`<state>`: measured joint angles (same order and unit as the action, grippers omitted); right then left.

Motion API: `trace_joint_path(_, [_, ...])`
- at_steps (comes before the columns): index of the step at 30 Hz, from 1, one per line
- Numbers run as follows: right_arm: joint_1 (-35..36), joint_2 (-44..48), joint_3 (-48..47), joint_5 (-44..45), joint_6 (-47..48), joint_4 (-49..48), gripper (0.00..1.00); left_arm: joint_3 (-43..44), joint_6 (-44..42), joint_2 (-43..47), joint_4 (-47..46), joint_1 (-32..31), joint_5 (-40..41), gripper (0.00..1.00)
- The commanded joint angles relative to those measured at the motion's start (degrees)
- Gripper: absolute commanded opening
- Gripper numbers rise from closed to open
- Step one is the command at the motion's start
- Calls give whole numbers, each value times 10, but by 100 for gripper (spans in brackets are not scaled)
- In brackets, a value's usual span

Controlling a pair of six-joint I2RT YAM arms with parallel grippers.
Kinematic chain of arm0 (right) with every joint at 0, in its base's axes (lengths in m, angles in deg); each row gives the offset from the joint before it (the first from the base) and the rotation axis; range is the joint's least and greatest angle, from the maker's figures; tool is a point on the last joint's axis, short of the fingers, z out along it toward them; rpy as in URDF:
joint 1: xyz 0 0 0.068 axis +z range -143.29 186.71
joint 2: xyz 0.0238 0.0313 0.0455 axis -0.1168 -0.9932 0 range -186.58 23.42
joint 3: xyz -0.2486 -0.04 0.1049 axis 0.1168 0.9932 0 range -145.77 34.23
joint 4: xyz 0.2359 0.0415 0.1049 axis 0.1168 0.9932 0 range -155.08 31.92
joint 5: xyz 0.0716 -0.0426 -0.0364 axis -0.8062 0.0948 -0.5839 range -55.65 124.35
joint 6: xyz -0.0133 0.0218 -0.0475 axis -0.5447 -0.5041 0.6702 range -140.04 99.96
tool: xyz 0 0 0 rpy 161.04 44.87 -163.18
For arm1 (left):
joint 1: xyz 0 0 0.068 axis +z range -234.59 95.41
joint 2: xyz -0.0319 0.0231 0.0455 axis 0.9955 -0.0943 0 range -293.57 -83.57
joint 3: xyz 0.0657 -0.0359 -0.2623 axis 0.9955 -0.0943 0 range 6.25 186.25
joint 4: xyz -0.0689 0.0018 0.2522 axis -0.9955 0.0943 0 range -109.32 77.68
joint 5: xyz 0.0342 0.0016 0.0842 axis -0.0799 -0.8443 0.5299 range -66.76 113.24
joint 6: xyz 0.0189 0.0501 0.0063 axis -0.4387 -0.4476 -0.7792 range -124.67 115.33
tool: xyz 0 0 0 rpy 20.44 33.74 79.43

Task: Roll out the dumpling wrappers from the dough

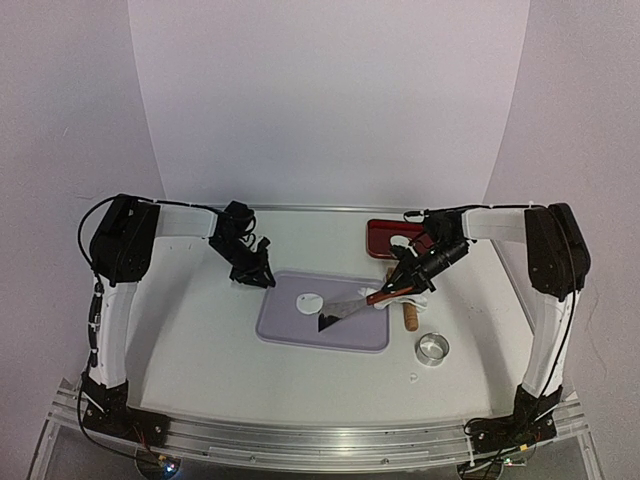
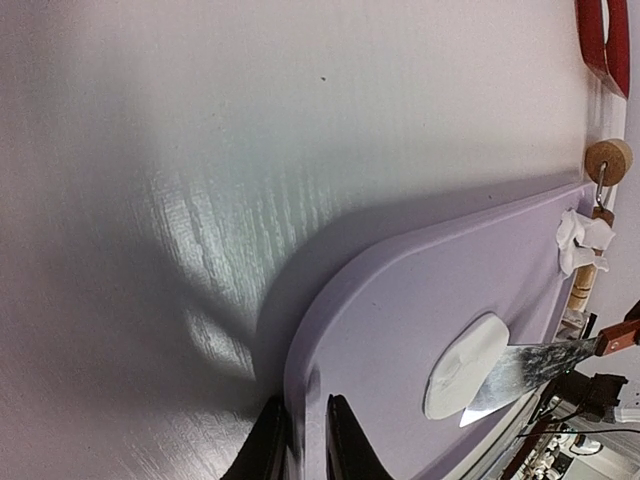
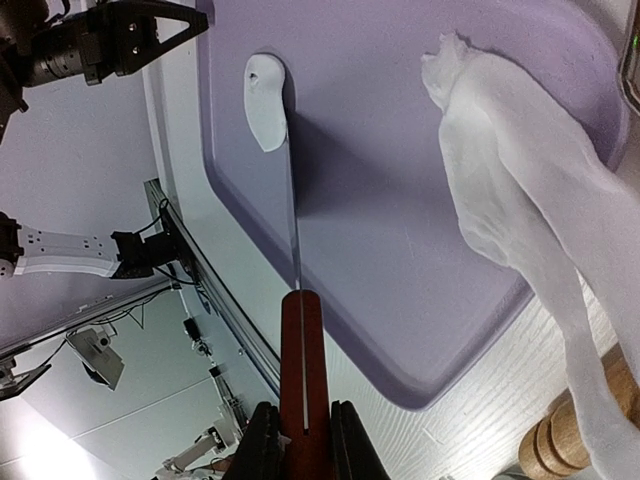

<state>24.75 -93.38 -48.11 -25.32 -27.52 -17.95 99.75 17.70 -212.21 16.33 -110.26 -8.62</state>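
A small round white dumpling wrapper (image 1: 308, 300) lies on the purple cutting board (image 1: 300, 335). My right gripper (image 1: 404, 283) is shut on the red wooden handle (image 3: 303, 370) of a metal spatula. Its blade (image 3: 291, 200) rests on the board with its tip at the wrapper (image 3: 266, 100). The blade's tip (image 2: 520, 372) sits beside the wrapper's (image 2: 465, 368) edge. My left gripper (image 1: 254, 275) is shut on the board's far left edge (image 2: 305, 400), one finger on each side of the rim. A ragged white dough scrap (image 3: 520, 200) lies on the board's right end (image 1: 385, 297).
A wooden roller (image 1: 410, 318) lies right of the board. A metal ring cutter (image 1: 432, 349) stands near the front right. A red tray (image 1: 385, 240) sits at the back right. The white table (image 1: 200, 340) surrounds the board.
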Motion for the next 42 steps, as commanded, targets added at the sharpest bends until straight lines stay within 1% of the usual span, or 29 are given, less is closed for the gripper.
trace_joint_path(1, [4,-40,-15,124,3,-12,0,25,-18,-11,15,-7,-18,15])
trace_joint_path(6, [5,-58,-21,106,-30,-65,0,26,-20,-15,18,-9,-22,14])
trace_joint_path(12, [16,-67,12,107,-119,-184,0,36,-19,-19,24,-11,-23,13])
trace_joint_path(23, [25,-80,46,142,-206,-298,0,46,-19,-24,26,-11,-25,12])
trace_joint_path(25, [25,-81,53,138,-221,-322,0,45,-19,-23,28,-11,-25,12])
trace_joint_path(29, [25,-75,57,121,-226,-336,0,42,-17,-16,27,-11,-21,13])
trace_joint_path(33, [25,-58,63,80,-226,-353,0,33,-13,0,20,-11,-12,17])
trace_joint_path(37, [25,-41,68,57,-245,-389,0,27,-8,15,15,-12,0,25])
trace_joint_path(42, [25,-37,76,37,-254,-404,0,24,-3,26,14,-12,7,33])
